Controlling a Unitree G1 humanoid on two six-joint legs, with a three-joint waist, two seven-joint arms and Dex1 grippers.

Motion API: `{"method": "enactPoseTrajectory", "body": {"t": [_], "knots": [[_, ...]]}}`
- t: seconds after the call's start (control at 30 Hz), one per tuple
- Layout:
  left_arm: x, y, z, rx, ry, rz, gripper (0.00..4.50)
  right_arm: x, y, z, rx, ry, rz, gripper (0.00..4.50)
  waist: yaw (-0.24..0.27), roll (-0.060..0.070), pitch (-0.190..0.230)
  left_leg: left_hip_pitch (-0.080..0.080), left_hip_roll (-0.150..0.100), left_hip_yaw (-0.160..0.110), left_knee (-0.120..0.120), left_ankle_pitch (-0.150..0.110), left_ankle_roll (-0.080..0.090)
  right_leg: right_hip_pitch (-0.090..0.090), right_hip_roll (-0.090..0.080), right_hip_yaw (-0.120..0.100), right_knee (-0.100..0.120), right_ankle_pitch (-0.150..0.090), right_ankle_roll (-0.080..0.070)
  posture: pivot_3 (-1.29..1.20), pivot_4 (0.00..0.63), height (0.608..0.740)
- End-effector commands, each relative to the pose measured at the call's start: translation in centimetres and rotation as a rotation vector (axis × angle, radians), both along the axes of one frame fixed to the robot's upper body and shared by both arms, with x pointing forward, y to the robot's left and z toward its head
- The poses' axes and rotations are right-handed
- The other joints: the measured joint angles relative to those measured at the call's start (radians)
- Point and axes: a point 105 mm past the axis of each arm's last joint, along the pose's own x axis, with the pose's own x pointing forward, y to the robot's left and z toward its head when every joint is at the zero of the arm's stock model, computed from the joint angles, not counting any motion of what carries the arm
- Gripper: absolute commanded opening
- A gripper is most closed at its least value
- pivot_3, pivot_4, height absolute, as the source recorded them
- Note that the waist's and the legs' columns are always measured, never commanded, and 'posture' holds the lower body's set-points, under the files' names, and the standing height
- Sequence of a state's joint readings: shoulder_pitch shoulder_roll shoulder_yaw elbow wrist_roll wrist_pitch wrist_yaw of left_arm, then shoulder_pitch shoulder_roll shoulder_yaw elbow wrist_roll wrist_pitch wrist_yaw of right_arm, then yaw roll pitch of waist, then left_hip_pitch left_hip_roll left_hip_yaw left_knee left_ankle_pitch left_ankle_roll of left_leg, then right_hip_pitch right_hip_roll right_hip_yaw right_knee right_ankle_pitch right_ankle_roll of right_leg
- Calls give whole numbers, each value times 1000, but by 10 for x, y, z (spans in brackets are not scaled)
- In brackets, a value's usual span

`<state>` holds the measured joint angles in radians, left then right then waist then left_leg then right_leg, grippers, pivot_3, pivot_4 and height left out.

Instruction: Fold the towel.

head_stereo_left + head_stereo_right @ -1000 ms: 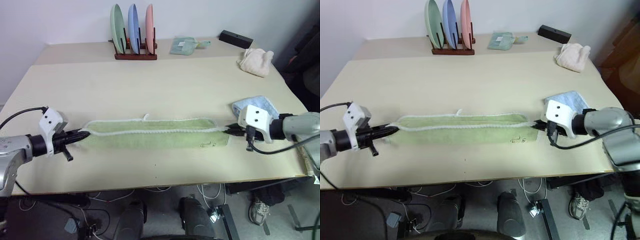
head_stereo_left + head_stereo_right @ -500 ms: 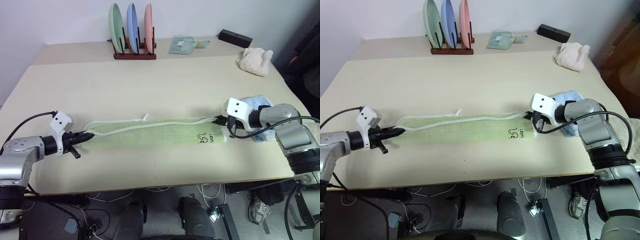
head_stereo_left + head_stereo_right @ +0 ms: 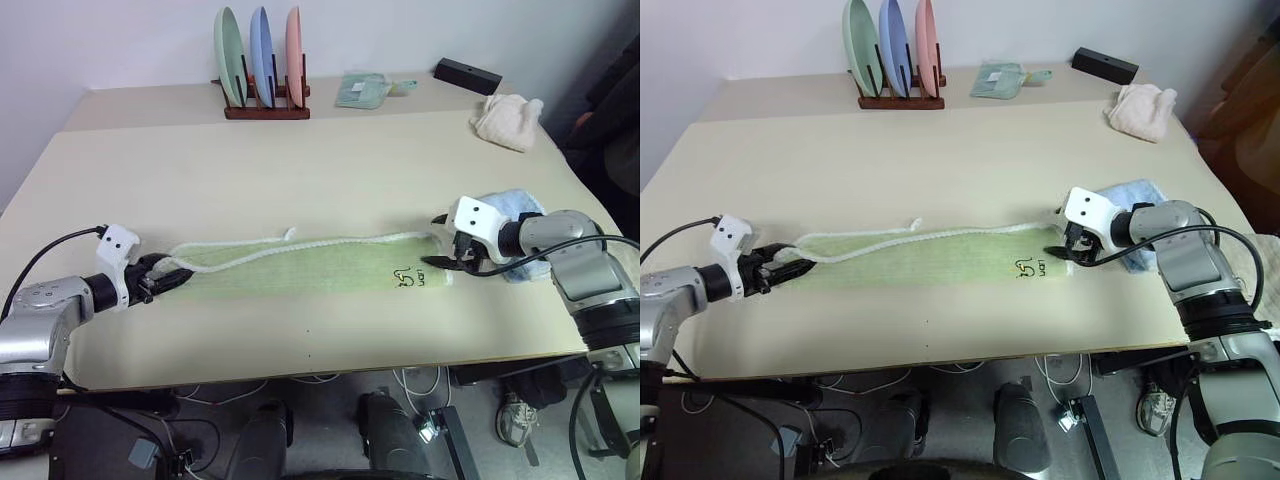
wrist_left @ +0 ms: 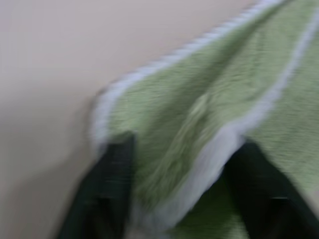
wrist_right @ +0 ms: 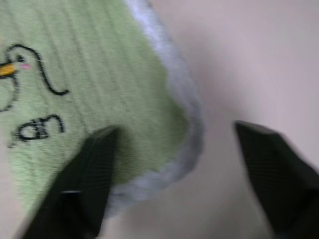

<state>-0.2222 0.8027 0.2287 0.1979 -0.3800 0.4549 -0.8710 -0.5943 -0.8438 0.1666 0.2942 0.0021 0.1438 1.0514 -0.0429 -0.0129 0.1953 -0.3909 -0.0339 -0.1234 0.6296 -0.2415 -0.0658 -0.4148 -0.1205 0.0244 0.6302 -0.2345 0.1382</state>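
The light green towel (image 3: 310, 268) lies flat on the table as a long narrow strip, its whitish trim along the far side and a small dark embroidered mark (image 3: 408, 276) near its right end. My left gripper (image 3: 168, 281) is at the towel's left end, open, with the towel's corner (image 4: 174, 144) lying loose between its fingers (image 4: 107, 194). At the right end my right gripper (image 3: 438, 242) is open too, its fingers (image 5: 94, 169) straddling that corner (image 5: 164, 124) on the tabletop.
A light blue towel (image 3: 518, 212) sits under my right forearm. At the back stand a wooden rack with three plates (image 3: 262, 60), a small pale green dustpan (image 3: 364, 92), a black box (image 3: 468, 75) and a cream cloth (image 3: 508, 120). The table's front edge (image 3: 320, 372) is close.
Both grippers went from shut on the towel's ends to open. Before that, both hands sank and moved forward, laying the taut strip on the table.
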Motion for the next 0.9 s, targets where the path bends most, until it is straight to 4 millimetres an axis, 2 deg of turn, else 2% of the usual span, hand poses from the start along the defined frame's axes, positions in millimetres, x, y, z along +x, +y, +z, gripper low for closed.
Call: {"method": "enactPoseTrajectory", "body": {"t": [0.03,0.17,0.23,0.4,0.47,0.53,0.57,0.7,0.8,0.9], "knots": [[14,15,24,-45,-119,135,2816,6,-5,15,21,-90,-43,3824,2,0,0,0,0,0,0,0,0,0,0,0,0,0,0,0,150,740],[26,32,28,-77,-180,308,2816,13,-11,19,33,-142,-106,3824,2,0,0,0,0,0,1,0,0,0,0,0,0,0,0,0,150,740],[28,43,21,-103,-154,405,2816,17,-15,22,37,-167,-145,3824,1,0,0,0,0,0,0,0,0,0,0,0,0,0,0,0,150,740],[24,49,19,-127,-169,441,2816,14,-23,30,29,-223,-181,3824,0,0,0,0,0,0,0,0,0,0,0,0,0,0,0,0,150,740],[21,54,25,-100,-200,436,2816,8,-25,41,108,-220,-206,3824,2,0,0,0,0,0,0,0,0,0,0,0,0,0,0,0,150,740],[19,55,38,-81,-257,422,2878,-7,-24,49,214,-179,-215,4380,7,0,0,0,0,0,0,0,0,0,0,0,0,0,0,0,150,740],[19,53,46,-69,-293,406,2878,-16,-21,51,274,-148,-208,4476,7,0,0,0,0,-1,0,0,0,0,0,0,0,0,0,0,150,740],[19,25,73,-85,-392,279,2878,-50,-8,53,508,-28,-217,4476,21,-1,-1,0,0,-1,1,0,0,1,0,0,-1,0,0,0,150,740],[12,-22,80,-53,-409,54,2878,-83,7,41,673,111,-215,4476,30,-1,-1,0,0,-1,1,0,0,2,0,0,-1,0,0,0,150,740],[0,-72,75,-65,-375,-164,2878,-105,15,21,812,243,-295,4476,33,-2,-2,1,0,-1,1,0,0,4,0,0,-2,0,0,0,150,740]]}}
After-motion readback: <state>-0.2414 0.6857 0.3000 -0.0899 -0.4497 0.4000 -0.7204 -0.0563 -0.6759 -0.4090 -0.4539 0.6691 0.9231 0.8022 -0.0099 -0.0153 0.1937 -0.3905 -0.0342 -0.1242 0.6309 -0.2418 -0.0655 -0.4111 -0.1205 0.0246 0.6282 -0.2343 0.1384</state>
